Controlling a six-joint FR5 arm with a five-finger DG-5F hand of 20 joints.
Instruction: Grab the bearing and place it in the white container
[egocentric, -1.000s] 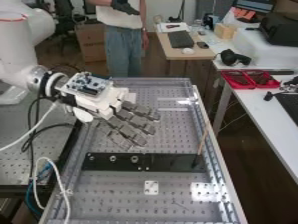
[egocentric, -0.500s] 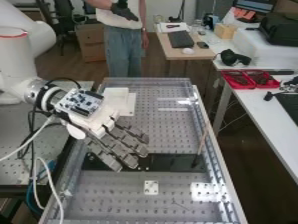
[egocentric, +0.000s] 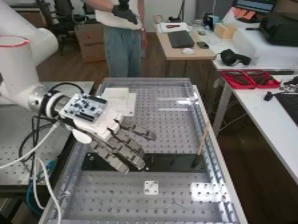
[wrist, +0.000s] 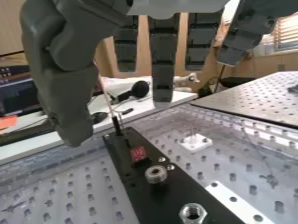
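One round silver-metal bearing (wrist: 156, 174) and one silver hex nut (wrist: 193, 213) top one long black plate (wrist: 149, 200), the open dark-grey hand (egocentric: 121, 146) nearer than before.

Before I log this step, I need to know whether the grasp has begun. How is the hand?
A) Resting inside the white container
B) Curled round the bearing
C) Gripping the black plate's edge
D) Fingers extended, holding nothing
D: the hand has its fingers extended with nothing between them, and the bearing sits on the black plate.
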